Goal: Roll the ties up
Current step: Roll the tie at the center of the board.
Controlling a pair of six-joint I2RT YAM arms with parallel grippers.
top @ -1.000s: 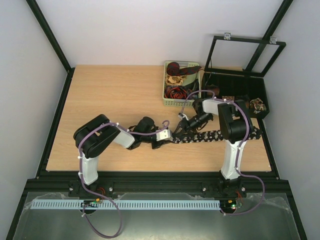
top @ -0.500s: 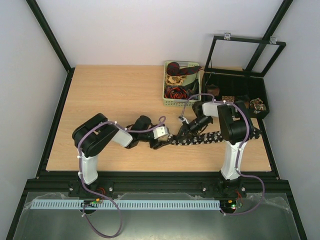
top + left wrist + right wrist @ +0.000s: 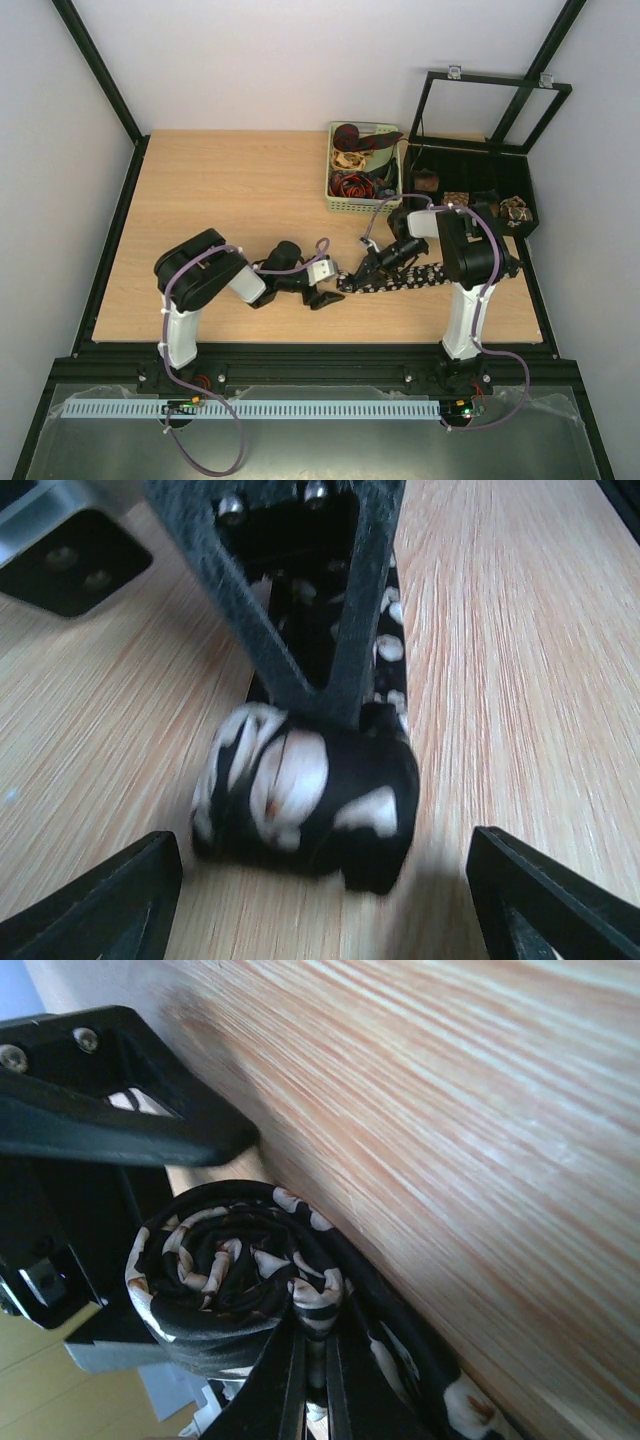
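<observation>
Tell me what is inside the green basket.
The green basket holds bunched ties: a dark red tie, a beige tie and a red-and-black coil. Anything beneath them is covered.

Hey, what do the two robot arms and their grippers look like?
Left arm and right arm alike: white base column, bulky black links, a lilac cable looped along each, fastened with white clips, a pale block at the wrist. The left gripper and right gripper have flat black fingers.
</observation>
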